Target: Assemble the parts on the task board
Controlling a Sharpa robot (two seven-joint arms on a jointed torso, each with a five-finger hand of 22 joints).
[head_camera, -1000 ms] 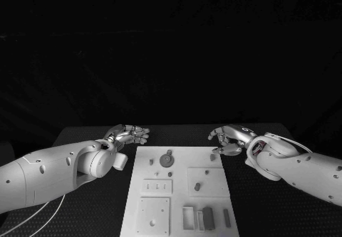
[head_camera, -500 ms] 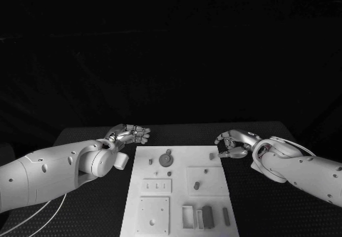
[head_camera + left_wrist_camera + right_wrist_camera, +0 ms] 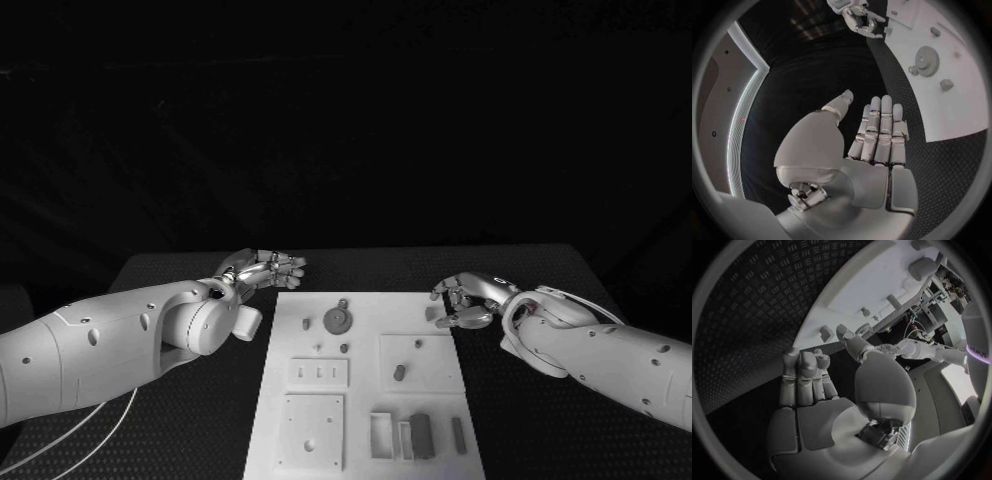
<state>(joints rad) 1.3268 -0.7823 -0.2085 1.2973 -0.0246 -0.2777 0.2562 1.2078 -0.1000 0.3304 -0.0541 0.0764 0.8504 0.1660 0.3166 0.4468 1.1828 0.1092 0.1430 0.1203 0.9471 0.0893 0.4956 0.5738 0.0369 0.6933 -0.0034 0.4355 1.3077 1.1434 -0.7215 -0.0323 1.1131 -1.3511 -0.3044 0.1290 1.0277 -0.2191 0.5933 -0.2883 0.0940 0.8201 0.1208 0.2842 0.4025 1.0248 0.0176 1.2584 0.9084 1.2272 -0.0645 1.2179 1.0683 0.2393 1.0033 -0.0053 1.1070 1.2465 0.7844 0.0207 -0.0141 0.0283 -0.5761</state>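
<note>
We hover our empty, loosely spread right hand (image 3: 469, 300) at the task board's (image 3: 361, 400) two o'clock corner, beside a small peg (image 3: 433, 314), seemingly light, rigid and best pinched by its sides.

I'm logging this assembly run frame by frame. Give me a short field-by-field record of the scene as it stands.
surface: black table
task board: white task board, lengthwise at the table's middle
gear part: round gear lying near the board's far end
small part: peg at the board's far right edge
left hand: left hand off the board's far left corner, holding nothing, fingers straight
right hand: right hand beside the peg; contact cannot be told
</note>
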